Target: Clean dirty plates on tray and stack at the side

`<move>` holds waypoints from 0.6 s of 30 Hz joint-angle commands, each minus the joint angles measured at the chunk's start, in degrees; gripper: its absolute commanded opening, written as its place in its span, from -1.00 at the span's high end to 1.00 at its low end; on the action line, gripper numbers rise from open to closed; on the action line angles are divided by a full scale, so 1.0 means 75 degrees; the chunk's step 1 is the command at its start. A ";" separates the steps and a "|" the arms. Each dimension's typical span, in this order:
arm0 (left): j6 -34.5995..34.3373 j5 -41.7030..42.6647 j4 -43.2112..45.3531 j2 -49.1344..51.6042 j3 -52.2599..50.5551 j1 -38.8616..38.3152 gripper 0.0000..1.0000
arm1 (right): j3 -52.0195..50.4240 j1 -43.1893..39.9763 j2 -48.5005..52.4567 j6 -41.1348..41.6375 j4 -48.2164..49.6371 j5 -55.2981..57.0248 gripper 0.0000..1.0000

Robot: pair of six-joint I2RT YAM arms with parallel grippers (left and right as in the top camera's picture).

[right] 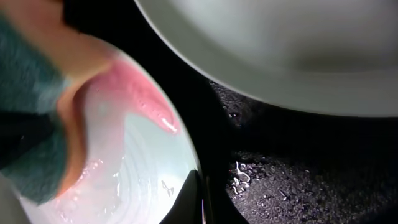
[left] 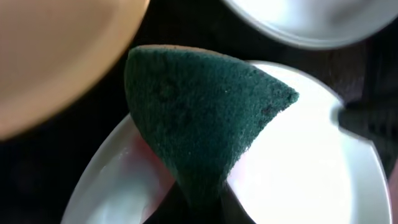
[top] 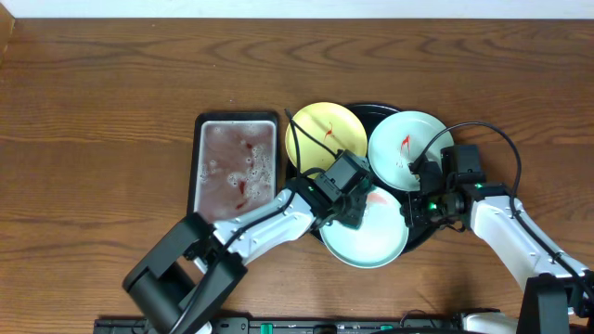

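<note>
The black tray (top: 364,113) holds three plates. The pale yellow plate (top: 323,135) is at the back left. A mint-white plate (top: 408,150) with a red smear is at the back right. A second mint-white plate (top: 367,237) lies at the front. My left gripper (top: 351,206) is shut on a dark teal sponge (left: 205,118) and presses it on the front plate (left: 311,180). My right gripper (top: 415,211) is shut on that plate's right rim (right: 186,180). The right wrist view shows pink sauce smeared on this plate (right: 137,168) beside the sponge (right: 31,124).
A rectangular grey metal tray (top: 198,167) with reddish soapy water stands left of the black tray. The black tray's floor (right: 298,174) is wet. Bare wooden table (top: 93,111) surrounds both trays.
</note>
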 commanded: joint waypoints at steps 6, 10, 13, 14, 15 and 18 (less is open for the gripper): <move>0.0154 0.0163 -0.0854 -0.1821 -0.0064 0.1128 0.85 | -0.0023 0.0017 0.0015 0.0050 0.0052 0.0029 0.92; 0.0154 -0.0082 -0.1915 -0.2168 -0.0064 0.2119 0.85 | -0.0029 0.0017 0.0015 0.0055 0.0026 0.0023 0.64; 0.0210 -0.0245 -0.2521 -0.2127 -0.0064 0.3045 0.85 | -0.0067 0.0020 0.0015 0.0166 -0.0096 0.0020 0.60; 0.0315 -0.0248 -0.2637 -0.2092 -0.0067 0.3351 0.84 | -0.0125 0.0020 0.0015 0.0163 -0.0087 0.0023 0.59; 0.0472 -0.0245 -0.2704 -0.2020 -0.0073 0.3713 0.81 | -0.0201 0.0020 0.0015 0.0166 -0.0087 0.0023 0.59; 0.0676 -0.0504 -0.2678 -0.1827 -0.0122 0.4226 0.75 | -0.0364 0.0017 0.0015 0.0166 -0.0087 -0.0003 0.60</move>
